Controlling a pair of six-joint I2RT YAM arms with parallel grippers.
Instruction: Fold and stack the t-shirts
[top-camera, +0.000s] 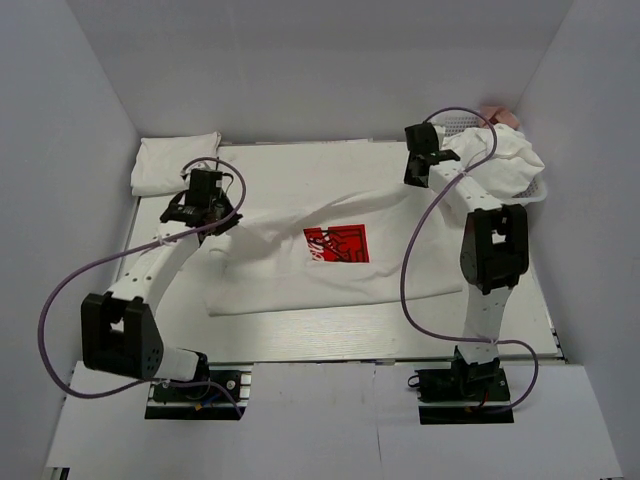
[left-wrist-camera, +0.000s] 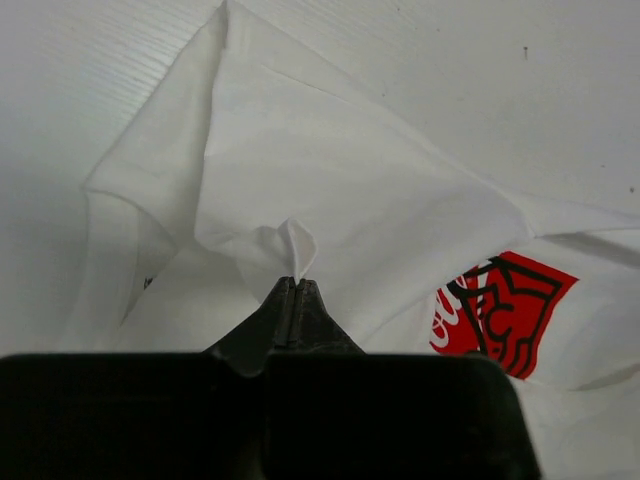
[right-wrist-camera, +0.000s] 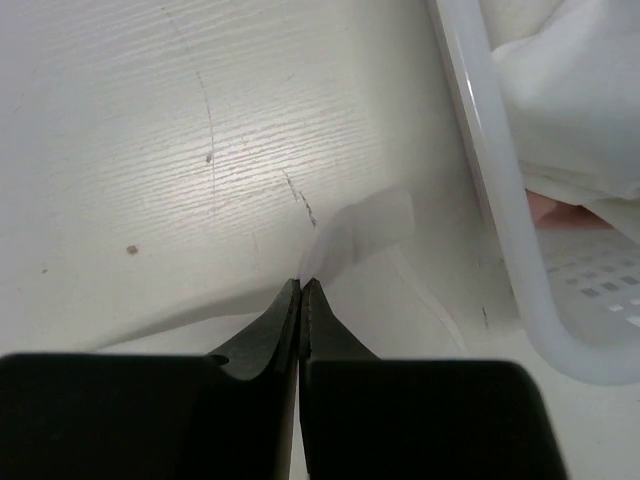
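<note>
A white t-shirt (top-camera: 300, 275) with a red chest print (top-camera: 337, 244) lies stretched across the table's middle. My left gripper (top-camera: 213, 212) is shut on a pinch of its cloth (left-wrist-camera: 298, 250) at the shirt's left end; the print also shows in the left wrist view (left-wrist-camera: 505, 310). My right gripper (top-camera: 417, 172) is shut on a thin edge of the same shirt (right-wrist-camera: 365, 225) at its far right end, held just above the table. A folded white t-shirt (top-camera: 175, 163) lies at the far left corner. More crumpled white shirts (top-camera: 505, 160) fill a basket at the far right.
The white basket's rim (right-wrist-camera: 490, 180) runs close to the right of my right gripper; it shows in the top view (top-camera: 545, 190) against the right wall. White walls enclose the table on three sides. Purple cables loop from both arms.
</note>
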